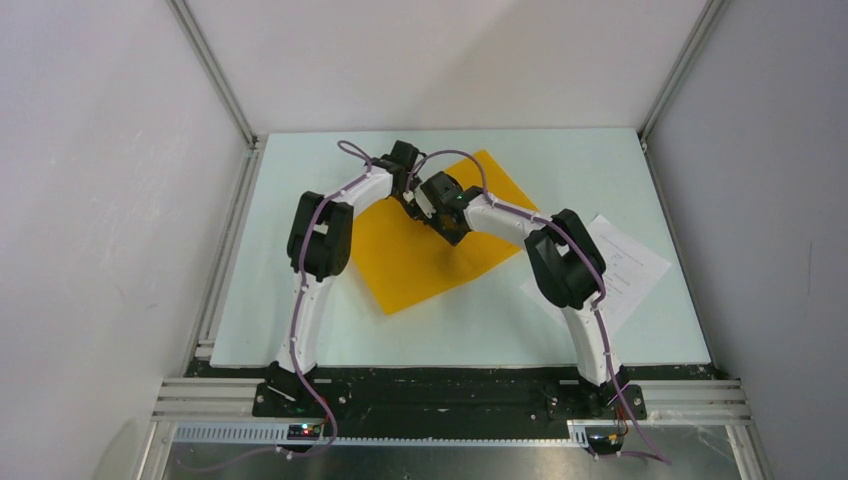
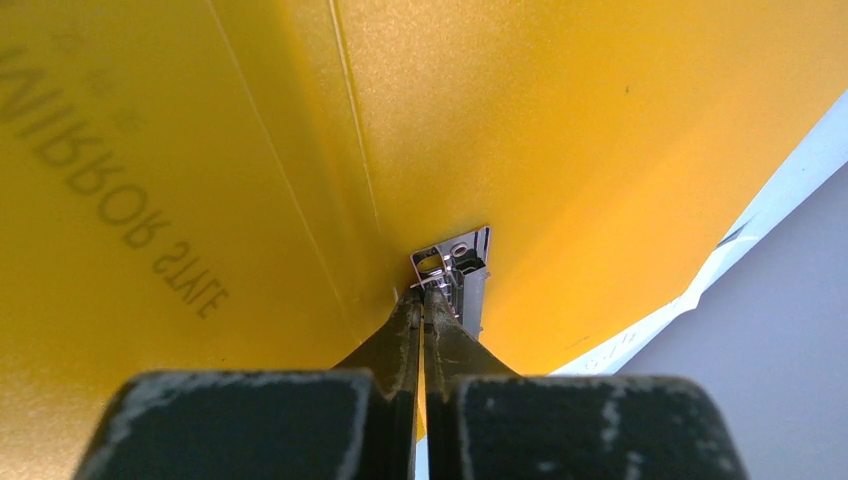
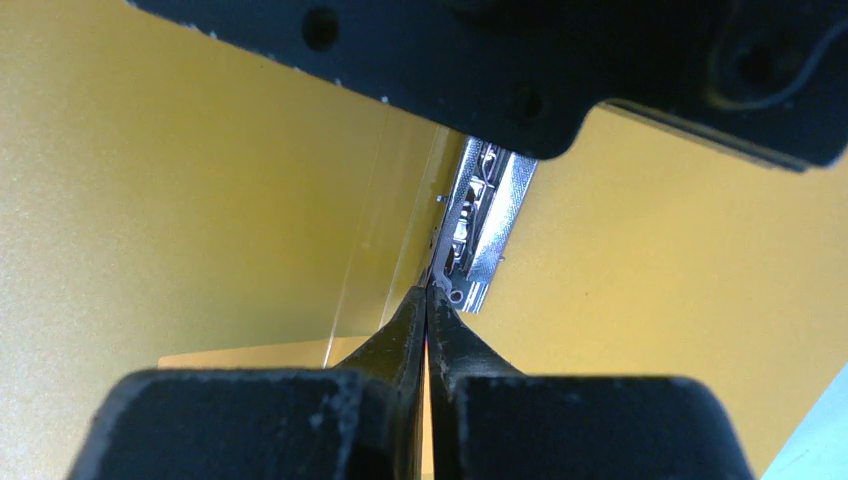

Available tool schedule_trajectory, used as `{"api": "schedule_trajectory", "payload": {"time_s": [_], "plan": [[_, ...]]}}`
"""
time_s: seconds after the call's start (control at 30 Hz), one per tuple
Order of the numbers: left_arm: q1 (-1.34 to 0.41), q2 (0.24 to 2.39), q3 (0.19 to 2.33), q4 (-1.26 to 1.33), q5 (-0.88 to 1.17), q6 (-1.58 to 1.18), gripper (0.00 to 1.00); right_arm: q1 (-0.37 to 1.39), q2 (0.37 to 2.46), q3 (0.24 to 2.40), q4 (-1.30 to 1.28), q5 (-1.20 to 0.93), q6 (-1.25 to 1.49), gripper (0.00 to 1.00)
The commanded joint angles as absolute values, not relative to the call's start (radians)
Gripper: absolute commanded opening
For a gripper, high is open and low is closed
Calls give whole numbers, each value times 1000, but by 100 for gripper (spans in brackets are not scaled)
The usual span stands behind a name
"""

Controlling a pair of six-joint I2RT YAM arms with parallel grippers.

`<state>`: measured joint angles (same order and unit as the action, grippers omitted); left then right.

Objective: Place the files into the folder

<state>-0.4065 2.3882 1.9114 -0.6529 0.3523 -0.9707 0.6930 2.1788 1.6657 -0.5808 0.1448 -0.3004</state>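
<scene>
Open folder (image 1: 420, 255) w/ clip (image 2: 455, 262), files (image 1: 628, 262) outside

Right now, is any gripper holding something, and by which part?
The left gripper and right gripper are shut, tips at the metal clip inside the open folder. Whether either pinches it cannot be told.

Overhead view; wrist close-ups of folder (image 2: 600, 120)

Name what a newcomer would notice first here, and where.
The bright orange-yellow folder at the middle of the white table stands out. Over its far part, the left hand and right hand, both shut, point at a shiny metal clip by its crease. White printed files lie at the table's right.
</scene>
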Motion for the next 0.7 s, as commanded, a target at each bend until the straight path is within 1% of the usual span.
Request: {"api": "schedule_trajectory", "payload": {"time_s": [0.0,0.4,0.57,0.67], "plan": [[-422,2432,1905,-689,332,-966,0,693,2295,1639,-742,229,-337,1],[-433,2443,1949,-710,326,-889,0,685,2311,1662,-711,282,-371,1],[-450,2461,2011,-768,293,-843,0,691,2318,1653,-716,304,-444,1],[-465,2464,2036,-826,256,-818,0,668,2343,1692,-757,293,-456,1]]}}
